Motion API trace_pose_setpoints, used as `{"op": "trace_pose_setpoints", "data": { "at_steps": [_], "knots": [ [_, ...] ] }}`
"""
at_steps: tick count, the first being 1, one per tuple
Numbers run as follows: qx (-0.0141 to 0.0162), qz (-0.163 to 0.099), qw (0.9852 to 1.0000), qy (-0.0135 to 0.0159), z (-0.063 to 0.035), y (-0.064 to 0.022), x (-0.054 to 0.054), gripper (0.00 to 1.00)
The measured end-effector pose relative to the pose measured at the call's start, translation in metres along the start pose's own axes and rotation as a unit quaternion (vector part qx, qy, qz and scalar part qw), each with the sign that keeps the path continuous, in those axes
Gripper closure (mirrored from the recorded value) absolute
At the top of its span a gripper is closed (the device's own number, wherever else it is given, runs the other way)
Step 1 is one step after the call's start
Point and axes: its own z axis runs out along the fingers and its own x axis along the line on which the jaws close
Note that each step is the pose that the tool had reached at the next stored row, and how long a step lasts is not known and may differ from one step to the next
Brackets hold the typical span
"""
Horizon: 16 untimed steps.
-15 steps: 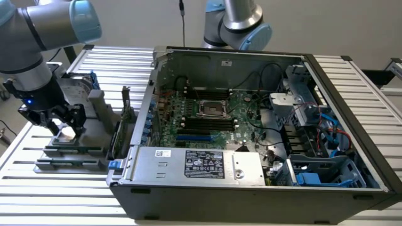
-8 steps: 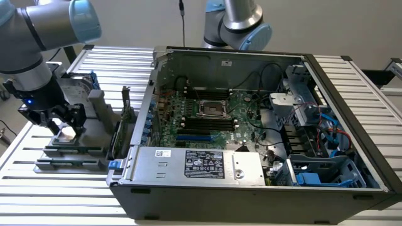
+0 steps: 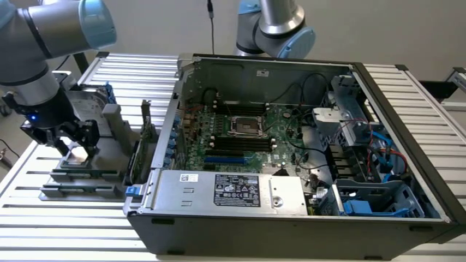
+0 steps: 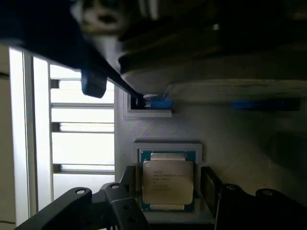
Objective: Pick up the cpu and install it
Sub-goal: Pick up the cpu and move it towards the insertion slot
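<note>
Currently the black two-fingered gripper (image 3: 75,146) hangs wide open astride the small flat square silver-grey metal-topped cpu (image 4: 168,184), seated in a grey tray pocket (image 4: 168,145) at nine o'clock of the open computer case (image 3: 218,232); light, stiff, slick, likely fragile underneath, best pinched by opposite edges.

We see an arm (image 3: 43,33) of silver-grey tubes with pale blue caps on its rounded joints, and another such joint (image 3: 280,33) at the back. Its wrist is black, with a small blue light (image 3: 33,116) glowing on it. The gripper (image 3: 75,148) is black too; its fingers (image 4: 91,203) are matte, angular links with round pivot holes.
</note>
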Motion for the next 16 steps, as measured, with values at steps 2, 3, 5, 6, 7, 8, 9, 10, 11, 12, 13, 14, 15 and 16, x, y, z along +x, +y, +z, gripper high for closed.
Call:
{"op": "trace_pose_setpoints", "data": {
  "at_steps": [2, 3, 5, 6, 7, 8, 9, 10, 11, 12, 13, 14, 15, 16],
  "knots": [
    [-0.0021, 0.000, 1.0000, 0.0000, -0.0001, -0.0015, 0.0000, 0.35],
    [-0.0031, 0.000, 1.0000, 0.0000, -0.0002, -0.0023, 0.0000, 0.35],
    [-0.0056, 0.000, 1.0000, 0.0000, -0.0003, -0.0035, 0.0000, 0.35],
    [-0.0072, 0.000, 1.0000, 0.0001, -0.0003, -0.0038, 0.0000, 0.35],
    [-0.0088, 0.000, 1.0000, 0.0001, -0.0004, -0.0039, 0.0000, 0.35],
    [-0.0103, 0.000, 0.9999, 0.0001, -0.0003, -0.0040, 0.0000, 0.35],
    [-0.0115, 0.000, 0.9999, 0.0000, -0.0003, -0.0042, 0.0000, 0.35],
    [-0.0123, 0.000, 0.9999, 0.0001, -0.0003, -0.0044, 0.0000, 0.35],
    [-0.0127, 0.000, 0.9999, 0.0000, -0.0003, -0.0047, 0.0000, 0.35],
    [-0.0129, 0.000, 0.9999, 0.0000, -0.0003, -0.0050, 0.0000, 0.35],
    [-0.0130, 0.000, 0.9999, 0.0000, -0.0003, -0.0053, 0.0000, 0.35],
    [-0.0131, 0.000, 0.9999, 0.0000, -0.0003, -0.0057, 0.0000, 0.35],
    [-0.0131, 0.000, 0.9999, 0.0000, -0.0003, -0.0061, 0.0000, 0.35],
    [-0.0132, 0.000, 0.9999, 0.0000, -0.0003, -0.0064, 0.0000, 0.35]
  ]
}}
